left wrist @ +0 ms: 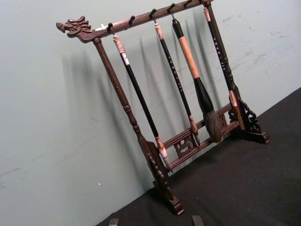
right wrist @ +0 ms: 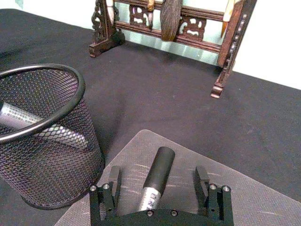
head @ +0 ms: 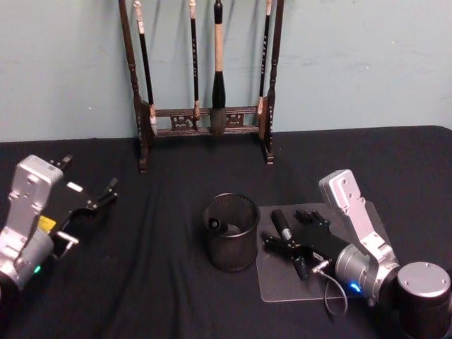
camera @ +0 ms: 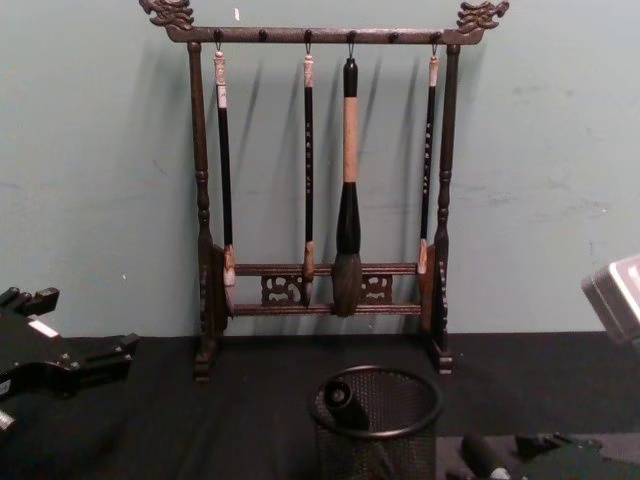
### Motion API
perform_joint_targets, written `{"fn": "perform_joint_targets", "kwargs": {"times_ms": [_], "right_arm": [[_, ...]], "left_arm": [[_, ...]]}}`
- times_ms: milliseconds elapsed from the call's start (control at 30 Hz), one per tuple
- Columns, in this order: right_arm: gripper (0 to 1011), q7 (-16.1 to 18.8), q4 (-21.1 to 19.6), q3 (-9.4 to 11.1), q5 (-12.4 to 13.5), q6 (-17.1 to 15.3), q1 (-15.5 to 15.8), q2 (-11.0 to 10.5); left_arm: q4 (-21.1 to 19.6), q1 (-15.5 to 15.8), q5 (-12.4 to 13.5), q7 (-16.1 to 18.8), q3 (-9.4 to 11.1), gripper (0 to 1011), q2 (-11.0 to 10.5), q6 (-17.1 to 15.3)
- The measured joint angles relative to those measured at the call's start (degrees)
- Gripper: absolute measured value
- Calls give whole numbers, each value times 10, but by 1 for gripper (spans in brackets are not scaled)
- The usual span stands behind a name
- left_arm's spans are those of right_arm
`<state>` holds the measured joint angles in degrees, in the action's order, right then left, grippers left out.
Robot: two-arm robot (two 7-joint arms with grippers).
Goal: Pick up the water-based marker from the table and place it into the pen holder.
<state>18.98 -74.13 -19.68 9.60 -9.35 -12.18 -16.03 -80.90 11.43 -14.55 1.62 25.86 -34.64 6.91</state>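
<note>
Your right gripper (right wrist: 157,175) is wide open, fingers either side of the water-based marker (head: 281,222) without touching it, on the clear mat (head: 282,284) near the table's (head: 176,300) front edge, just beside the pen holder (head: 233,256); left gripper (head: 88,215) open, empty, by the left edge.

A plain, pale blue-green wall (camera: 540,150) is filling the far side of the scene and is meeting the far edge of a table (head: 176,304) that is wearing black cloth. A tall dark wooden rack (camera: 200,200) is standing at the far middle of the table, near the wall, its top rail ending in carved dragon heads. Four calligraphy brushes (camera: 347,220) are hanging from it, tips down. Soft shadows of the rack and brushes are lying on the wall beside them.
</note>
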Motion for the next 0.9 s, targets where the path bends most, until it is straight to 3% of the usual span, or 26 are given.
{"fn": "perform_joint_targets", "kwargs": {"times_ms": [600, 900], "right_arm": [[996, 5, 4, -1, -1, -3, -3, -1], [810, 5, 3, -1, -1, -2, -2, 0]], "left_arm": [[0, 0, 0, 0, 0, 1009, 0, 0], [0, 0, 0, 0, 0, 1009, 0, 0]]}}
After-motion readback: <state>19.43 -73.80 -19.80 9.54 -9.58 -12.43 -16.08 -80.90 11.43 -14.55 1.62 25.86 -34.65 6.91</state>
